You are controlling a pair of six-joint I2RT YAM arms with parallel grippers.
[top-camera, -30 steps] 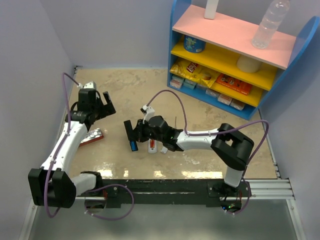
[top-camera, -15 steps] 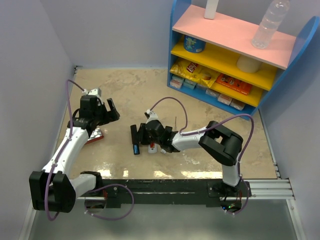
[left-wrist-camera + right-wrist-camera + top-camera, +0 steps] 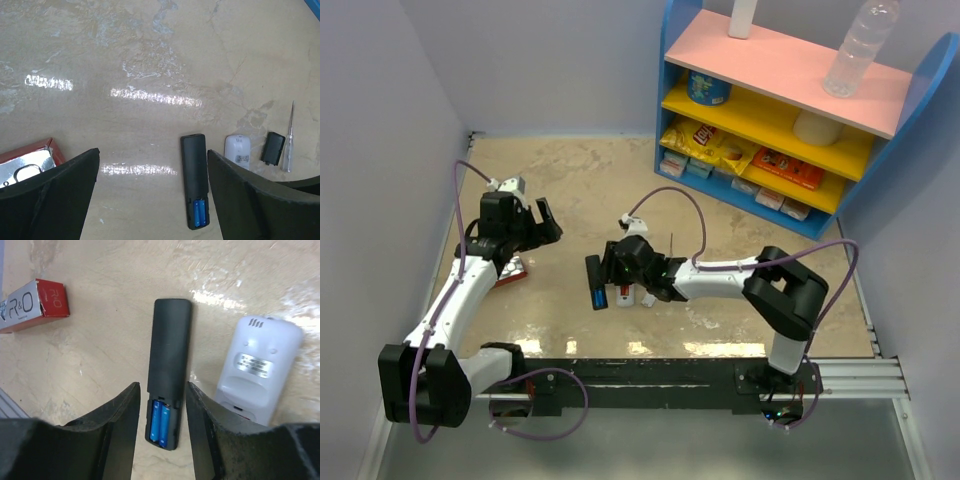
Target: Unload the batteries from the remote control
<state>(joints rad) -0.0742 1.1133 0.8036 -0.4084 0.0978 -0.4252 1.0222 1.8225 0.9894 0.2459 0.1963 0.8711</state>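
Tabletop (image 3: 580,180): beige, glossy. A shelf unit (image 3: 790,60) is set at its far right corner.

Left gripper (image 3: 152,160): held above the left part of the tabletop, jaws wide apart, nothing between them.

Right gripper (image 3: 162,392): lowered near the middle of the tabletop, jaws apart and held just above and to the right of the black remote (image 3: 169,340). No clamping is seen.

The black remote lies back-up, compartment uncovered. A white remote (image 3: 257,365) lies just beside it, toward the right edge.

Red box (image 3: 47,300): near the left edge.

Black cover plate (image 3: 273,148): beside the white remote, with a thin pointed tool (image 3: 288,137) next to it.

Batteries (image 3: 160,422): two blue cells, seated side by side in the black remote's compartment.
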